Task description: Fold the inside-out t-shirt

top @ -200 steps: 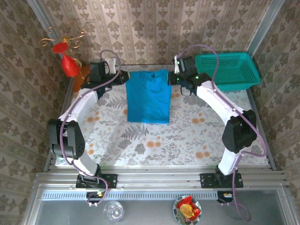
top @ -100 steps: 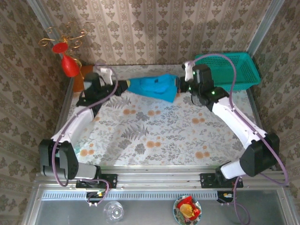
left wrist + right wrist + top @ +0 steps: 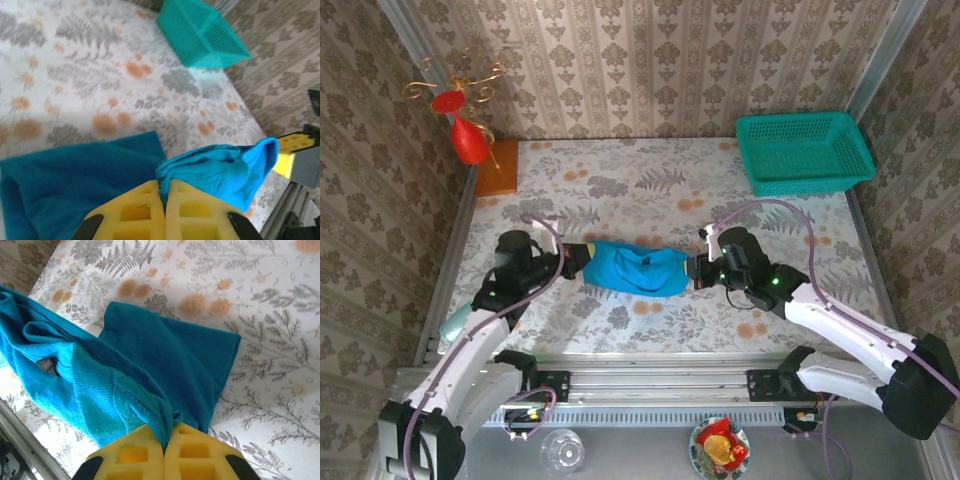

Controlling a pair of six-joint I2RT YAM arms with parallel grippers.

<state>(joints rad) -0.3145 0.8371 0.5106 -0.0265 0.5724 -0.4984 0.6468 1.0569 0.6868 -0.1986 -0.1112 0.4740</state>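
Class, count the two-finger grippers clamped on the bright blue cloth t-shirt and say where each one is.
2. The left gripper holds the bright blue cloth t-shirt at its left end; the right gripper holds its right end. None seems hidden.

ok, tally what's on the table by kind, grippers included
t-shirt: 1
mesh basket: 1
brown block: 1
grippers: 2 (left gripper, right gripper, both shut on the t-shirt)
total: 5
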